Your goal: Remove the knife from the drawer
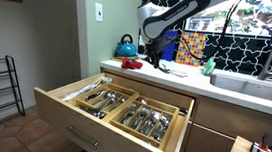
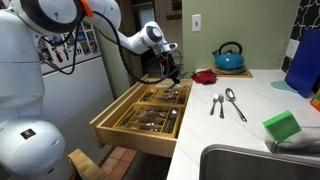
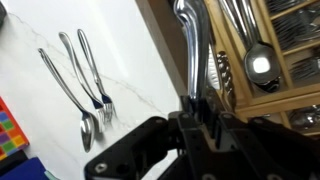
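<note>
Gripper [image 3: 200,108]: jaws closed on the knife, pinching it near one end.
Knife [image 3: 191,50]: shiny metal, held in the air over the line where the counter [image 3: 140,50] edge meets the open drawer [image 1: 100,135], lifted clear of it.
Slip risk: a slick, narrow piece gripped off-centre could pivot or slide out and drop among the cutlery [image 3: 258,66] below.
Collision risk: if it is set down to the left, the free end could knock the forks [image 3: 93,70] and spoon [image 3: 62,80] lying there.
</note>
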Motion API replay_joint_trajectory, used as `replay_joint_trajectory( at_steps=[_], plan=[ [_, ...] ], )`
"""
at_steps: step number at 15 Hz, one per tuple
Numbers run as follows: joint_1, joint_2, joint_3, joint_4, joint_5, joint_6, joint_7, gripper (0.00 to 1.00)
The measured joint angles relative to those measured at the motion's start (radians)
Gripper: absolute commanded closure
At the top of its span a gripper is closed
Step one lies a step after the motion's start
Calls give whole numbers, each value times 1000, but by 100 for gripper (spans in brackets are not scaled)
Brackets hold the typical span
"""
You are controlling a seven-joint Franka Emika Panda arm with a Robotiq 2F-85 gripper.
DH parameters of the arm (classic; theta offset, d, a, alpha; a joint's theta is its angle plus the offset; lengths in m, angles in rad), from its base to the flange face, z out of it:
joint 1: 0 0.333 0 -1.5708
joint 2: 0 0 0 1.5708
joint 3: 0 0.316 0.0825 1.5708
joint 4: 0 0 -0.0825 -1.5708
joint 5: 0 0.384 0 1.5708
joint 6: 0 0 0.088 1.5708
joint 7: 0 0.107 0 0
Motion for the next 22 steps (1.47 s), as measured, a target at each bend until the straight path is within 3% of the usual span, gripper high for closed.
replay_joint_trajectory(
  at_steps=[6, 12, 22],
  plan=[
    [-117, 69, -51, 103, 32, -23, -166, 95],
    [-202, 146, -58, 113, 147, 73, -351, 95],
    [-274, 189, -59, 114, 247, 117, -539, 95]
  ],
)
